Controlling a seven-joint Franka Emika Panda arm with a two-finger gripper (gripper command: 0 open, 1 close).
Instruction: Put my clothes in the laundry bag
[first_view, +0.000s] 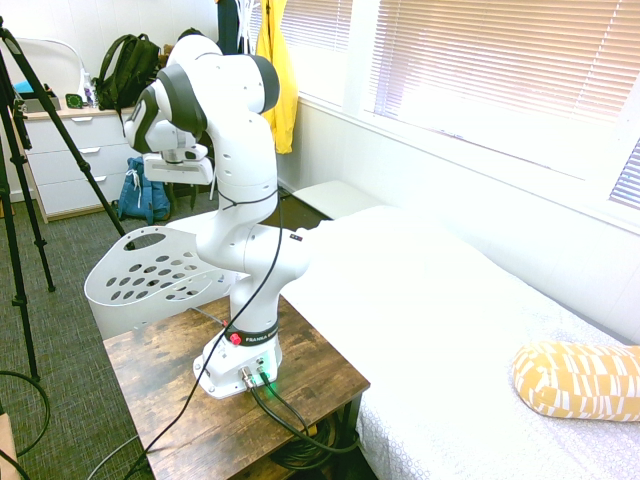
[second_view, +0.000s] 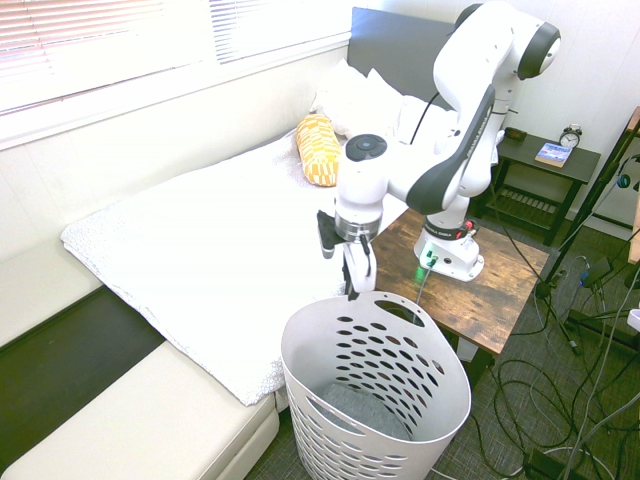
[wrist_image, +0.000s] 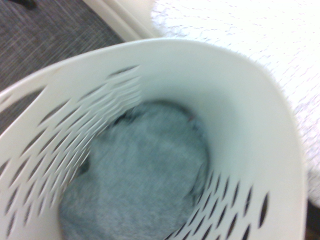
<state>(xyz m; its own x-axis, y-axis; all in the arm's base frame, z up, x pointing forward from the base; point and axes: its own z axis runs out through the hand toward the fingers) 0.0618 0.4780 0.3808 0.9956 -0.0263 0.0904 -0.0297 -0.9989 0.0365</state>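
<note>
The clothes (wrist_image: 140, 175), a grey-blue bundle, lie at the bottom of the laundry bag (second_view: 400, 370), a white basket with oval holes standing on the floor beside the bed. In the second exterior view the clothes (second_view: 365, 408) show through the basket's mouth. My gripper (second_view: 340, 270) hangs high above the basket, fingers apart and pointing down, with nothing between them. In the first exterior view the laundry bag (first_view: 150, 275) sits left of the arm, and the fingers show below the hand.
A bed with a white cover (second_view: 220, 240) and a yellow patterned pillow (second_view: 318, 148) lies beside the basket. The arm stands on a wooden table (second_view: 500, 280). A yellow jacket (first_view: 278, 70), a dark backpack (first_view: 128, 68) and a blue backpack (first_view: 143, 195) stand at the far wall.
</note>
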